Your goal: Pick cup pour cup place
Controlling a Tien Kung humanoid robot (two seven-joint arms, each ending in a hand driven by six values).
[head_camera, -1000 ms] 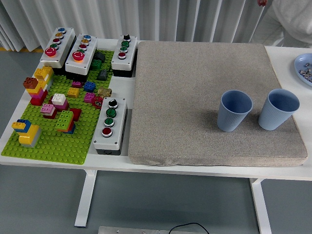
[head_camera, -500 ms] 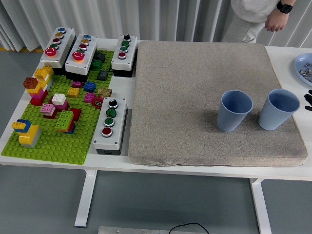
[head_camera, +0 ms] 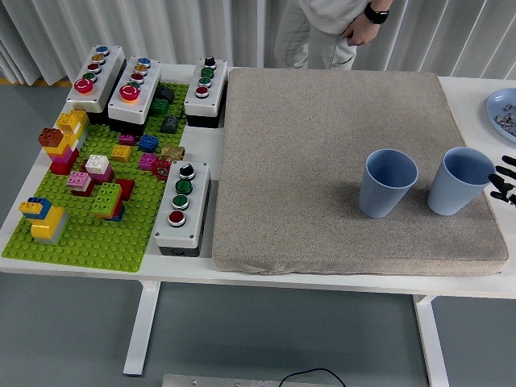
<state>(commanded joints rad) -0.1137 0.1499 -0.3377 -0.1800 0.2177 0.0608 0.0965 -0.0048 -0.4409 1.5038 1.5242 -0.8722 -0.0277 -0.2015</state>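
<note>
Two blue cups stand upright on the grey mat (head_camera: 322, 121). The left cup (head_camera: 388, 184) is near the mat's middle right; the right cup (head_camera: 459, 181) is close to the mat's right edge. Both look empty from this angle. My right hand (head_camera: 505, 180) shows only as black fingertips at the picture's right edge, just right of the right cup and apart from it, spread and holding nothing. My left hand is out of view.
A green brick baseplate (head_camera: 81, 234) with several coloured bricks fills the table's left. Button boxes (head_camera: 181, 206) stand beside and behind it. A blue plate (head_camera: 500, 109) sits at the far right. A person (head_camera: 334, 32) stands at the far side.
My right hand's fingertips have come further in from the right edge toward the right cup. The person has walked left along the far side. The cups have not moved.
</note>
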